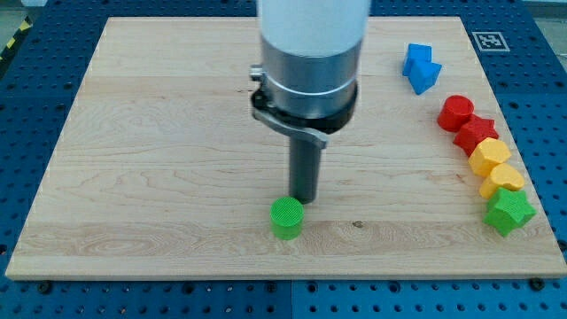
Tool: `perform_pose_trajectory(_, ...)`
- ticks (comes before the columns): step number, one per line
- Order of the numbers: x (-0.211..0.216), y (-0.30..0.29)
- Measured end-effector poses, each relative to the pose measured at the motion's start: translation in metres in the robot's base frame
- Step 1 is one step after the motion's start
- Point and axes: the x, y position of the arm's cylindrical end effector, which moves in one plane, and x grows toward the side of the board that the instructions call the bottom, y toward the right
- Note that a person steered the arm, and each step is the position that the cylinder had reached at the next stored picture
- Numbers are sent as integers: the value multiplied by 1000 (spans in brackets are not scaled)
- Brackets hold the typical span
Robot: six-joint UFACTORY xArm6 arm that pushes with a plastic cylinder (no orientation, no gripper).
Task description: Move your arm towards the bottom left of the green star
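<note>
The green star (508, 210) lies near the board's right edge, low in the view, at the lower end of a column of blocks. My tip (304, 200) rests on the board near the middle bottom, just above and to the right of a green cylinder (286, 217), almost touching it. The tip is far to the left of the green star, at about the same height in the view.
Above the green star the column holds two yellow blocks (502, 180) (484, 157), a red star (475, 133) and a red cylinder (455, 112). Two blue blocks (421, 67) lie at the top right. The wooden board (159, 133) sits on a blue perforated table.
</note>
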Motion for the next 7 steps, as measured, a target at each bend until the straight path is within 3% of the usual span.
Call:
perform_pose_trajectory(3, 29, 80)
perform_pose_trajectory(7, 51, 91)
